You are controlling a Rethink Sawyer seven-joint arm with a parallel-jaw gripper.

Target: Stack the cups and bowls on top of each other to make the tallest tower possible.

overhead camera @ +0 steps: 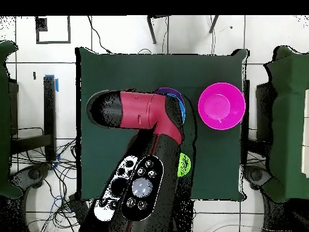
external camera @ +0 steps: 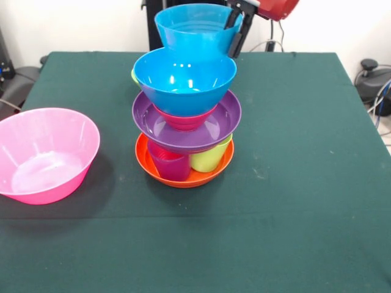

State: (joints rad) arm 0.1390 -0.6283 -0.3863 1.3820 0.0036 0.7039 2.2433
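The tower stands mid-table. Its base is an orange bowl (external camera: 183,176) holding a purple cup (external camera: 169,166) and a lime green cup (external camera: 209,159). On them rest a wide purple bowl (external camera: 189,129), a small red bowl (external camera: 183,119) and a blue bowl (external camera: 183,82). A light blue bowl (external camera: 195,32) sits highest, its base showing in front of the blue bowl's far rim. My gripper (external camera: 235,30) is shut on its right rim, one finger inside and one outside. In the overhead view the arm (overhead camera: 145,112) covers most of the tower, leaving the purple bowl's (overhead camera: 172,92) edge and a blue rim showing.
A big pink bowl (external camera: 46,152) (overhead camera: 221,106) lies alone on the green cloth, to the left of the tower in the front view. A lime green piece (external camera: 133,76) (overhead camera: 184,164) peeks out behind the tower, mostly hidden.
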